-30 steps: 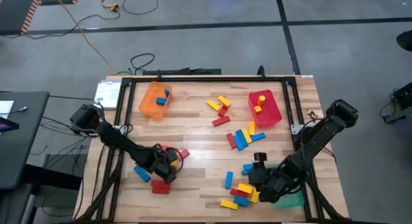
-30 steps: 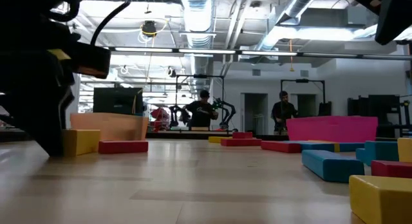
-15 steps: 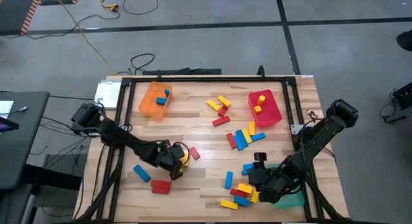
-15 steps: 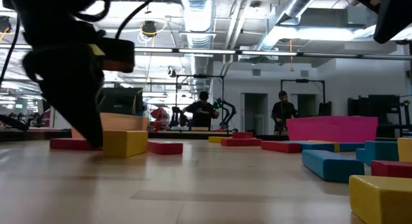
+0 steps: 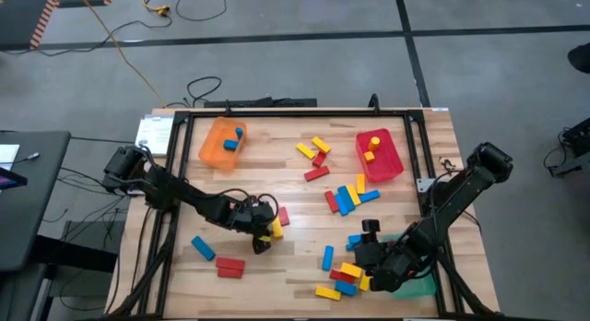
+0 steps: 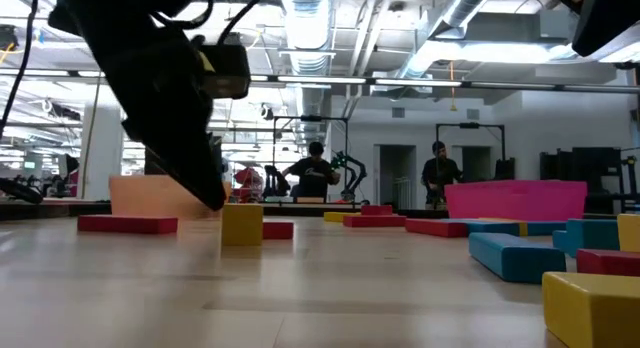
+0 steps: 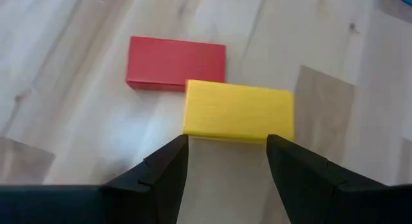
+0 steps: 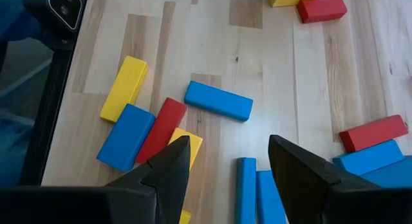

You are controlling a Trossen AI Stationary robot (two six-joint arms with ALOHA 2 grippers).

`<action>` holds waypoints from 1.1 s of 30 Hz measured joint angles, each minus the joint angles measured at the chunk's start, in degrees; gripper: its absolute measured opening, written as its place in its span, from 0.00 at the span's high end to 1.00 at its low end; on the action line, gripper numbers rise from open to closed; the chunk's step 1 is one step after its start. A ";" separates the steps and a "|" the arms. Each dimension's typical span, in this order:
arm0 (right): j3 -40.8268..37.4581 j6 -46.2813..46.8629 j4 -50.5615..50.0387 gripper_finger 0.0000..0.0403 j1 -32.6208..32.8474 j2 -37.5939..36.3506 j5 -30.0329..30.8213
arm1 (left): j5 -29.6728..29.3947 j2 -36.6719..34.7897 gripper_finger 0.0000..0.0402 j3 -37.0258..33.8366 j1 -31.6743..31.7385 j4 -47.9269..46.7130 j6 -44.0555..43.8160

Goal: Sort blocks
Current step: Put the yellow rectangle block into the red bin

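My left gripper (image 5: pixel 265 232) is open, low over the table's left half. Its fingertips stand at a yellow block (image 7: pixel 238 111), which lies flat on the wood. A red block (image 7: pixel 176 63) lies against the yellow block's far side. My right gripper (image 8: pixel 228 153) is open and hangs above a heap of blue, red and yellow blocks (image 5: pixel 346 273) at the near right, touching none. More blocks lie at the middle (image 5: pixel 348 198) and toward the far edge (image 5: pixel 316 158). My left gripper meets the yellow block's near long side (image 7: pixel 225 135) with both open fingertips (image 7: pixel 175 150), slanting down from the table's left. The fingers do not close round the block. It lies flat on the table (image 6: pixel 242 225), its far side against the red block.
An orange tray (image 5: pixel 210 148) with blue blocks stands at the far left. A red tray (image 5: pixel 387 164) with yellow blocks stands at the far right, and a green tray (image 5: pixel 422 286) lies under my right arm. A blue (image 5: pixel 204 248) and two red blocks (image 5: pixel 230 267) lie near left. People stand in the room behind.
My left gripper has swept toward the table's right edge and has turned as it went. It has slid the yellow block along the wood before it. The block has turned about and has nudged the red block rightward. My right arm has kept still.
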 joint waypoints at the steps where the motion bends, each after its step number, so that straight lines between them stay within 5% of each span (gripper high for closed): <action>1: 0.00 0.00 0.03 0.44 0.00 0.00 0.00 | 0.01 0.05 0.49 0.00 0.37 0.03 0.41; 23: 0.00 -1.09 1.76 0.44 -0.81 0.01 2.72 | 0.67 0.07 0.49 0.00 13.20 3.72 15.86; 33: -4.23 -4.52 12.13 0.44 -4.45 0.02 -1.79 | 12.35 -2.25 0.49 -0.02 16.41 1.02 22.94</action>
